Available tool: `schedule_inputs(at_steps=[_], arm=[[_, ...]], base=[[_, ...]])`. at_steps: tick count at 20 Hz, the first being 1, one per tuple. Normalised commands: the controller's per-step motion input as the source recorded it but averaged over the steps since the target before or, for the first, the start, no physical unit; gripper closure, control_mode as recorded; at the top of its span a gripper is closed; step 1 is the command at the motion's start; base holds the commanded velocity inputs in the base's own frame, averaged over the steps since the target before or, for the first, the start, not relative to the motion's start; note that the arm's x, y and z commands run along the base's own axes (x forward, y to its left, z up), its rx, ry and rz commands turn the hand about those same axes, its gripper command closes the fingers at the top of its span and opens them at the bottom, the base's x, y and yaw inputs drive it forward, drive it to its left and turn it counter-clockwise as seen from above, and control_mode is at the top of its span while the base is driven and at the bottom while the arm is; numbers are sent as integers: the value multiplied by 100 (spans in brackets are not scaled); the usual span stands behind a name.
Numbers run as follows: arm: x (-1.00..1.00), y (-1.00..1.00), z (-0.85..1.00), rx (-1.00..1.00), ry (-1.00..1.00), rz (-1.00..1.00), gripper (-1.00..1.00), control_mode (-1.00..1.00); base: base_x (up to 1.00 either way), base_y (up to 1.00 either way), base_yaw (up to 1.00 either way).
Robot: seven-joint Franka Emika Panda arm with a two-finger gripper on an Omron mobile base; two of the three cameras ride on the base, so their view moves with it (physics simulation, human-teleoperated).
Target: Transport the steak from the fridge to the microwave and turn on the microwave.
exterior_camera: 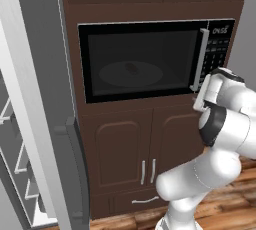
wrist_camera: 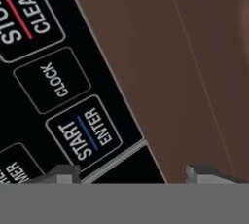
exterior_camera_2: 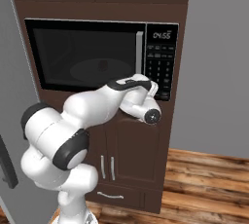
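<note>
Two grey fingers [wrist_camera: 131, 173] rise at the bottom of the hand view, spread well apart with nothing between them; they hold nothing. One tip [wrist_camera: 61, 173] sits just below the START/ENTER key [wrist_camera: 86, 133] of the keypad [wrist_camera: 44, 72], the other over the brown cabinet wood [wrist_camera: 194, 72] beside the microwave's lower right corner. The CLOCK key [wrist_camera: 54, 80] and the STOP/CLEAR key [wrist_camera: 24, 16] lie further up the panel, their lettering running tilted across the view.

The microwave [exterior_camera: 145, 59] is built into the dark brown cabinetry, wider than tall, its long axis level, the glass door shut and facing out into the room. Its silver vertical handle [exterior_camera: 201, 59] stands at the door's right edge, with the keypad just beyond it. Through the glass a small dark shape rests on the round turntable [exterior_camera: 131, 73] near its middle, most likely the steak [exterior_camera: 132, 67]; it is too dim to tell which way it points.

The white arm [exterior_camera_2: 92, 106] reaches up to the keypad's lower right corner. At the left edge of the left base view the fridge [exterior_camera: 35, 99] stands with its grey door open, the dark handle [exterior_camera: 75, 164] low on it and shelves [exterior_camera: 17, 174] showing beyond.
</note>
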Motion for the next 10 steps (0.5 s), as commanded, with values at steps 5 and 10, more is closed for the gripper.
schedule_inputs(at_steps=[5, 10], arm=[[2, -18, -23, 3, 0, -9, -100, -100], [0, -22, -26, 2, 0, -10, -100, -100]], base=[[0, 0, 0], [0, 0, 0]])
